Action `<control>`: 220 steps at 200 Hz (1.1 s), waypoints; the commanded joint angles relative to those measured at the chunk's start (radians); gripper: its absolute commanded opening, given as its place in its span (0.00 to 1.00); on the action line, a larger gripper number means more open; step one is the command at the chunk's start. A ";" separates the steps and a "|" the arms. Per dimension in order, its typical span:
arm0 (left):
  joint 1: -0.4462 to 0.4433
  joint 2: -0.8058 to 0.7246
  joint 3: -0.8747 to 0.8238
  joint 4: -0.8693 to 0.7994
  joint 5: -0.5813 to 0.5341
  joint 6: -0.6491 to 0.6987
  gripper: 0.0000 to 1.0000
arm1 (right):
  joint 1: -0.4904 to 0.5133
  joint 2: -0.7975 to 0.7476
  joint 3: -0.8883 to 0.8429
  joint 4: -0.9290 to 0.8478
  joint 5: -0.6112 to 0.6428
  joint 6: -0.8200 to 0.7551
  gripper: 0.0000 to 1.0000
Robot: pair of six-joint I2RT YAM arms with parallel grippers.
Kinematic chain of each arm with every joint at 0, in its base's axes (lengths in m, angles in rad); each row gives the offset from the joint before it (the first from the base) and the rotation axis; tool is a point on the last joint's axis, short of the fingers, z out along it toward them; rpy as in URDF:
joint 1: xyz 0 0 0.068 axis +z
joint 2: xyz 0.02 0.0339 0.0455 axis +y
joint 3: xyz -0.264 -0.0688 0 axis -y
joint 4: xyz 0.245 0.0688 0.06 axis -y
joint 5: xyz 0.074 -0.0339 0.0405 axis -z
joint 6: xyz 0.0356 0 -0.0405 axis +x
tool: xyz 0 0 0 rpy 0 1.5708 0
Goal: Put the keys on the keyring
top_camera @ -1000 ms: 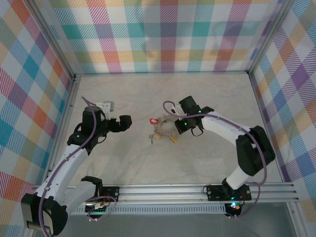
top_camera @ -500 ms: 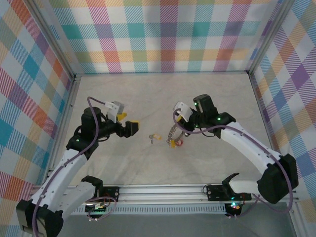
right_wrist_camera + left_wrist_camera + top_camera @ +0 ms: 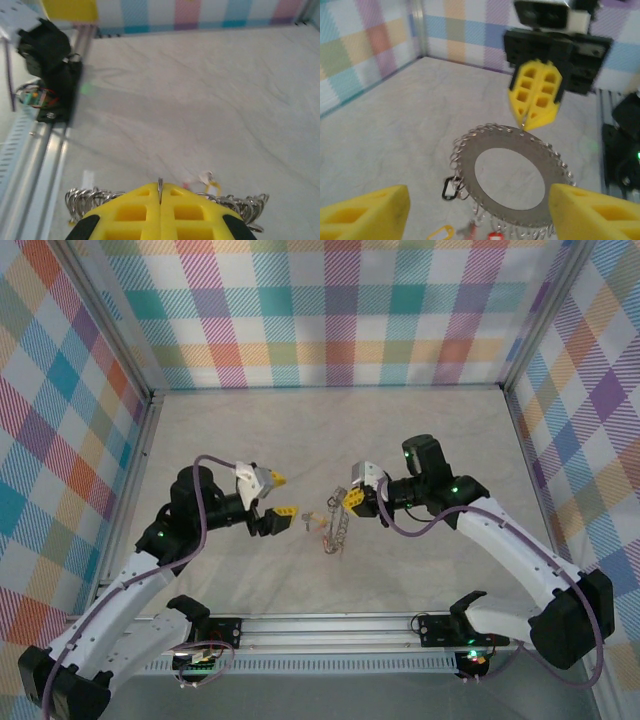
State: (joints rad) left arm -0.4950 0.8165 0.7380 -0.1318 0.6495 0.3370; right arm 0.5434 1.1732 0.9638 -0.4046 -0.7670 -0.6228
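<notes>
right claw (image 3: pixel 352 500): together, pinched on the top rim of the keyring (image 3: pixel 338 525), which hangs clear of the surface (image 3: pixel 420 440) with its fringe of small keys and tags dangling below.
left claw (image 3: pixel 280 496): apart, holding nothing, facing the flat of the keyring, with one finger showing at each side of it in my wrist view.
loose key (image 3: pixel 312 519): lying on the surface between my two claws, near the foot of the keyring, not yet on it.
risk, grip: i hold only a thin edge, so a knock from my left claw could swing or twist the keyring out of the pinch.
risk, pick-up: the loose key is tiny and flat, so my fingers may skid over it or shove it away.
risk, tangle: the dangling keys could snag a finger as i reach in.
</notes>
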 commanded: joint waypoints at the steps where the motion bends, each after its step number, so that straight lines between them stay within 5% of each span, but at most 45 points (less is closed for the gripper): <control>1: -0.046 0.028 0.004 -0.068 0.107 0.214 0.70 | 0.008 -0.005 -0.003 0.090 -0.212 -0.028 0.00; 48: -0.091 0.085 0.006 -0.006 0.032 0.159 0.65 | 0.082 0.051 0.004 0.156 -0.185 -0.023 0.00; 111: -0.113 0.078 -0.032 0.063 0.008 0.127 0.43 | 0.107 0.071 -0.028 0.277 -0.149 0.007 0.00; 220: -0.169 0.094 -0.065 0.153 0.017 0.134 0.33 | 0.116 0.054 -0.139 0.539 -0.164 0.159 0.00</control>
State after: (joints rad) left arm -0.6476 0.9073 0.6811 -0.0212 0.6571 0.4648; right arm 0.6498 1.2484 0.8509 0.0036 -0.8734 -0.5129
